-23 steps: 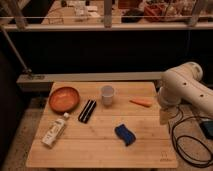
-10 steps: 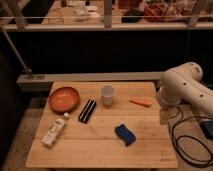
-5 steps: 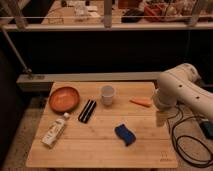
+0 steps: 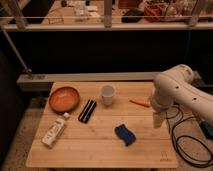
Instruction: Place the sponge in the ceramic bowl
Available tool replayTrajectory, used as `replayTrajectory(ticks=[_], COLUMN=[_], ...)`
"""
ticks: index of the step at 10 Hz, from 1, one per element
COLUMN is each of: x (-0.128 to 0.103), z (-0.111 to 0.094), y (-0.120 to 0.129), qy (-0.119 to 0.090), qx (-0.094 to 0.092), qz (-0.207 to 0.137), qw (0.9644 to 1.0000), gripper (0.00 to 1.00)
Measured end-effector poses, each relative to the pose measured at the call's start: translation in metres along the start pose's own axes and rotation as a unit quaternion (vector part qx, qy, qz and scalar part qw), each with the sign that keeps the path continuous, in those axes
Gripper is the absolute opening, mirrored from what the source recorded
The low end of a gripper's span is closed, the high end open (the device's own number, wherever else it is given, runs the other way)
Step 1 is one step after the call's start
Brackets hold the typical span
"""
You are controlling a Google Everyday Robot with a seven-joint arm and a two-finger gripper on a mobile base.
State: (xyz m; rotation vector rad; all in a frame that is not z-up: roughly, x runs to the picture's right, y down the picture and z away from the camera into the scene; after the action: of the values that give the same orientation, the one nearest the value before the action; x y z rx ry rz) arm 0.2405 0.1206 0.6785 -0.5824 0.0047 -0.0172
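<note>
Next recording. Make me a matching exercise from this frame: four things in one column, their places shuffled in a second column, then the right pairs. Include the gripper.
Things
1. wide orange-brown ceramic bowl
2. small dark blue sponge
3. small white cup
4. gripper

Places
A. hanging over the right side of the wooden table, just in front of the small orange object
B. back left corner of the table
C. front middle of the table, lying alone
D. back middle, behind and right of the flat black rectangular object

Pairs: 1-B, 2-C, 3-D, 4-A
</note>
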Motion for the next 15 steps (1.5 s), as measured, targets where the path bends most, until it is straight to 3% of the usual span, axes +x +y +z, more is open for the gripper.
replayTrajectory(ticks=[2,5,15], x=[-0.007,-0.017,-0.05], z=[0.0,0.001,0.01], y=[0.001,0.004,0.014], qy=[-0.004,-0.015,-0.041], qx=[0.0,-0.003,-0.007], qz=[-0.019,-0.003,-0.015], qw=[0.9998,0.9999,0.999], gripper=[0.8,0.8,0.8])
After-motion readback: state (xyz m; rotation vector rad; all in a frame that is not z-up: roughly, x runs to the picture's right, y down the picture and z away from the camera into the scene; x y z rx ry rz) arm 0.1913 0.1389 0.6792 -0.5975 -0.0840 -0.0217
